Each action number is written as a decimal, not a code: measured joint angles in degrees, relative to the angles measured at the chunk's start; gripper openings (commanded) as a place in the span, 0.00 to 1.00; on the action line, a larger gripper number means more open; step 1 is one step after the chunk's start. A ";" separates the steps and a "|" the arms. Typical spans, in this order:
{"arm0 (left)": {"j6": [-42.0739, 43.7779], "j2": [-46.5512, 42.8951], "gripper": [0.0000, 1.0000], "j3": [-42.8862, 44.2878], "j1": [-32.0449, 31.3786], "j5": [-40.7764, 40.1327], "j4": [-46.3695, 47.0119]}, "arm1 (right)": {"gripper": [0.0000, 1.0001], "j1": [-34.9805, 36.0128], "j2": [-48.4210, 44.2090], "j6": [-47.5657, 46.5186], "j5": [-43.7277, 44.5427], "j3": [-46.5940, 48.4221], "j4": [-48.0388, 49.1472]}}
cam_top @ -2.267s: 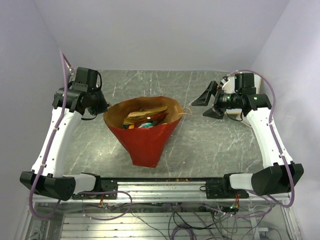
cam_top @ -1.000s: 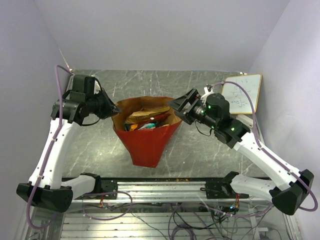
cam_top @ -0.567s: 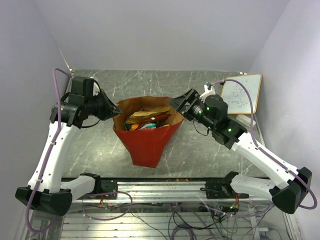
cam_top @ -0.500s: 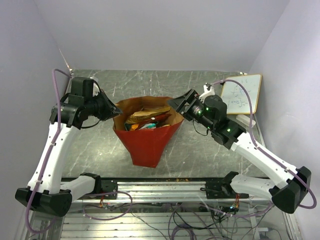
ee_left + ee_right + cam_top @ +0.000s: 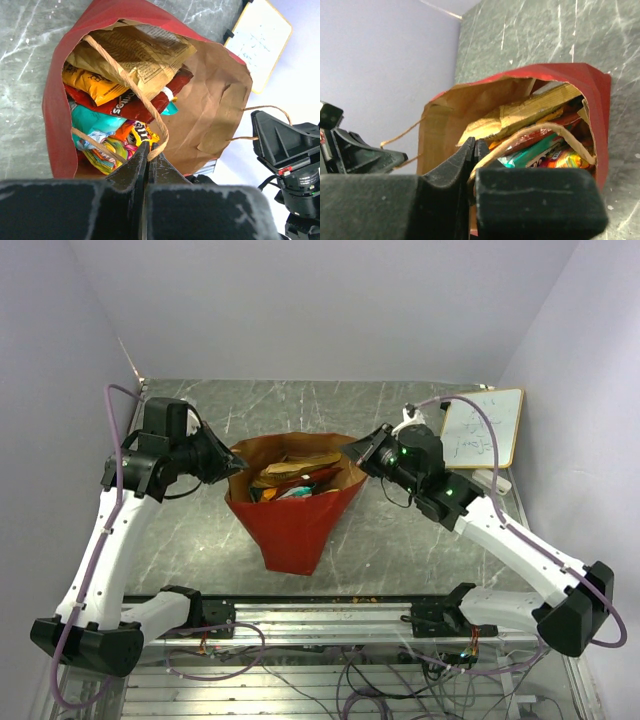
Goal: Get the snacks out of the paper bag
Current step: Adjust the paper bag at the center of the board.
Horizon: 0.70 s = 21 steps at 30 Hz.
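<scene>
Red paper bag [image 5: 295,525]: at the middle of the grey marbled table [image 5: 420,540], between the two arms; mouth spread wide, brown kraft lining exposed, body tapering toward the near edge.
Snacks [image 5: 292,478]: all inside the paper bag, heaped below its rim.
Top packet [image 5: 145,50]: flat, tan-orange with dark lettering, lying over the other packets.
Lower packets: orange-yellow packet [image 5: 92,82], red packet [image 5: 125,106], teal packet [image 5: 95,122] and small yellow packet [image 5: 142,134], overlapping one another beneath the top packet.
Left gripper [image 5: 146,150]: at the left rim of the bag; fingers pressed together with no gap, clamped on the loop of the left handle [image 5: 127,82].
Left handle: twisted tan cord, drawn out from the bag wall to the fingertips.
Right gripper [image 5: 474,146]: at the right rim of the bag; fingers likewise closed tight, pinching the right handle [image 5: 540,129].
Right handle: tan loop arching across the bag mouth in the right wrist view.
White board [image 5: 482,427]: wood-framed, at the far right of the table, well apart from the bag; writing too small to read.
</scene>
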 measured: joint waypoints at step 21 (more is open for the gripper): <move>-21.29 7.17 0.07 -2.99 -20.87 4.39 22.97 | 0.00 -27.65 7.82 -34.12 -8.28 37.73 -41.44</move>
